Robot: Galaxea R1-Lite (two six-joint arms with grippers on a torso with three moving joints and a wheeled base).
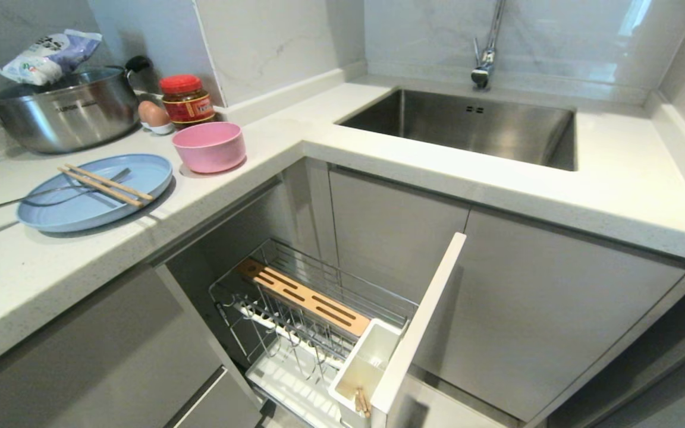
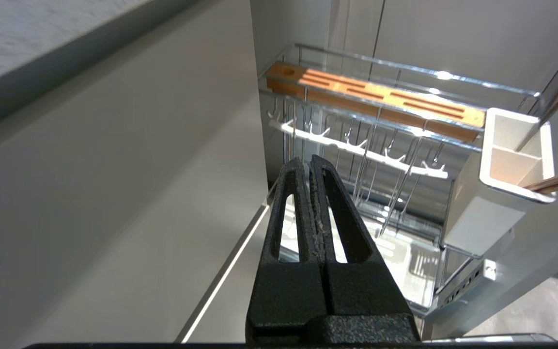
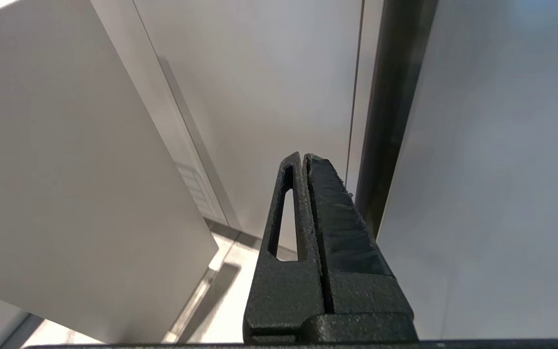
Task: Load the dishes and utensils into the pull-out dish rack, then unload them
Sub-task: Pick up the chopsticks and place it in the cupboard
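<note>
On the counter we see the blue plate (image 1: pixel 96 190) with the chopsticks (image 1: pixel 104 185) and the fork (image 1: pixel 51 193) lying across it, and the pink bowl (image 1: pixel 210 146) just beside it. The rack (image 1: pixel 313 309) below is pulled out; its white cup (image 1: pixel 366 362) holds a few sticks. Our left gripper (image 2: pixel 306 162) hangs before the rack, fingers clenched on nothing. Our right gripper (image 3: pixel 303 157) faces cabinet doors, also clenched and empty.

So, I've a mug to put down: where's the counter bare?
Free: the strip between the pink bowl and the sink, and the counter in front of the sink. Crowded: around the blue plate, pot and red-lidded jar.
</note>
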